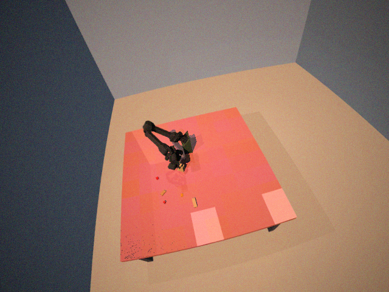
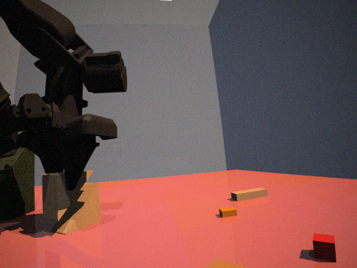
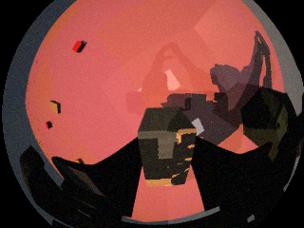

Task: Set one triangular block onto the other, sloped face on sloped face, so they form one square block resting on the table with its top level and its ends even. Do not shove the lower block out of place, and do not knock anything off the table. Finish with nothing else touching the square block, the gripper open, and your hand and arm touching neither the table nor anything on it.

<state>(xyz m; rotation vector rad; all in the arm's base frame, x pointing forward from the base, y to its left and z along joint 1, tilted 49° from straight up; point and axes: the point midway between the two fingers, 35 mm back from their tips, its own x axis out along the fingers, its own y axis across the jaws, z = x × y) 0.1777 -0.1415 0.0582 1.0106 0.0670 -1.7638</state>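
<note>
My gripper point(image 1: 182, 166) point(image 2: 64, 181) point(image 3: 165, 139) points down and is shut on a triangular wooden block point(image 2: 49, 193) point(image 3: 163, 119). The other triangular block point(image 2: 94, 201) stands on the table, its tall end to the right in the exterior view. The held block is low over its sloped side, and its top looks a little higher than the lower block's top. Shadow and a finger cover the line between the two, so I cannot tell whether the slopes touch fully. In the wrist view the held block hides most of the lower one.
A large dark green object point(image 1: 187, 144) point(image 2: 27, 184) point(image 3: 266, 116) stands close beside the hand. Farther off lie a long tan block point(image 1: 194, 202) point(image 2: 250, 194), an orange block point(image 1: 182, 194) point(image 2: 228, 212), a short tan block point(image 1: 163, 192) and two red cubes point(image 1: 157, 177) point(image 1: 164, 202).
</note>
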